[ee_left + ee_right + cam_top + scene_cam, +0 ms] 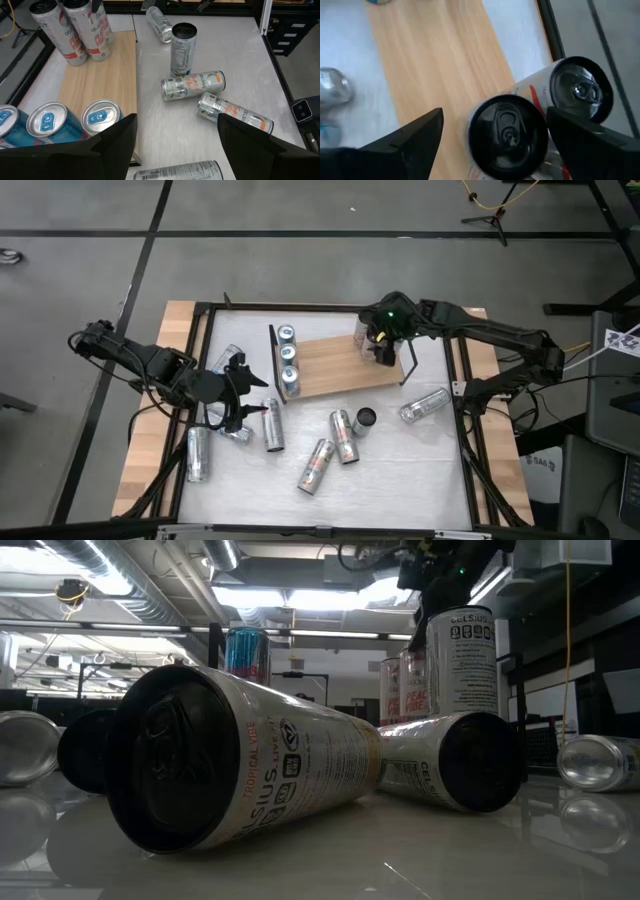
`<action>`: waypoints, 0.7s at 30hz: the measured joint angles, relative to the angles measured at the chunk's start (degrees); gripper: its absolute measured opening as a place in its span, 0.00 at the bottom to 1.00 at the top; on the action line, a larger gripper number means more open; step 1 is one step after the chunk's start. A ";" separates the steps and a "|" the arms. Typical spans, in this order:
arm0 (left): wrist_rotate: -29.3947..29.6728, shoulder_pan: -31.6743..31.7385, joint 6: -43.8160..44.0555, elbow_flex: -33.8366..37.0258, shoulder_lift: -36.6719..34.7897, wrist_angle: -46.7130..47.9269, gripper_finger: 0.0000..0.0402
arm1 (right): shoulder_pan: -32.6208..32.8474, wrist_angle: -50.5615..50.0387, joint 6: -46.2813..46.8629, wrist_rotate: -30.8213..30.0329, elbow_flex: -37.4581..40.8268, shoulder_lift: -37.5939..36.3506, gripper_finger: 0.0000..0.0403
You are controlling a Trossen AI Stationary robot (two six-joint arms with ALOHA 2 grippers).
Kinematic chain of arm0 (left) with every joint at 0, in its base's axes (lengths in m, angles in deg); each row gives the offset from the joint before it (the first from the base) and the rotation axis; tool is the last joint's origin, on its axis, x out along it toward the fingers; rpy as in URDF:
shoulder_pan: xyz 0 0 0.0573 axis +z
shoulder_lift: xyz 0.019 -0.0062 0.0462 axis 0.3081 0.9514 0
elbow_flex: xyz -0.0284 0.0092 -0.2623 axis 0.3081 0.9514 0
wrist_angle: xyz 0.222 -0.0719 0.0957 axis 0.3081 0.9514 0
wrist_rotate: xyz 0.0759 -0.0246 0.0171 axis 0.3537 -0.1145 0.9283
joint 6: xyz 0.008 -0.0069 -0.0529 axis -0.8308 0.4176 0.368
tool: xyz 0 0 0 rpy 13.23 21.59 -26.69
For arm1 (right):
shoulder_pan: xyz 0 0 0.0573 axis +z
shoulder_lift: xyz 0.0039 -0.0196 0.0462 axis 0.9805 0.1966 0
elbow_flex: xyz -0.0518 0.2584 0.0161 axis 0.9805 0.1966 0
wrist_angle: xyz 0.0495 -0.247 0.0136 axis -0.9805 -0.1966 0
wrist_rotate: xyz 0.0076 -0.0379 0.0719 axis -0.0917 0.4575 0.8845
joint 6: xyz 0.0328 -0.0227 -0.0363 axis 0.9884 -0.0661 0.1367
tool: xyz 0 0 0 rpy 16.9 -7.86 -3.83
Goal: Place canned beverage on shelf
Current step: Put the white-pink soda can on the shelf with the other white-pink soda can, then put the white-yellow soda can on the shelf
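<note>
The shelf (340, 368) is a light wooden board lying on the white table. Three blue-topped cans (288, 362) stand at its left end. Two black-topped white cans (362, 335) stand on their bases at its right end. My right gripper (495, 112) is open just above the nearer one (507, 132), a finger on either side of its top without touching. The second can (580, 90) stands right beside it. My left gripper (177, 145) hovers open over the table at the shelf's left end, with nothing between its fingers.
Several cans (343, 435) (316, 465) (272, 425) (423, 405) lie on their sides on the table in front of the shelf, (197, 452). One dark-topped can (366, 418) stands upright among them. A black frame (205, 310) borders the table. The board's middle is bare.
</note>
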 joint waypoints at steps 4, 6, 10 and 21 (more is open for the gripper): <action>-0.01 0.01 -0.01 0.00 -0.01 0.00 0.67 | 0.02 -3.54 0.04 1.37 -3.49 0.00 0.87; 0.00 -0.01 0.01 0.00 0.00 -0.01 0.67 | 0.02 -6.16 0.04 1.38 -5.37 0.00 0.87; 0.00 -0.01 -0.01 0.00 -0.02 -0.01 0.67 | 0.04 -10.37 0.05 1.39 -8.60 0.00 0.87; 0.00 0.00 0.01 0.00 0.00 -0.01 0.67 | 0.07 -14.55 4.52 16.28 -11.26 0.00 0.87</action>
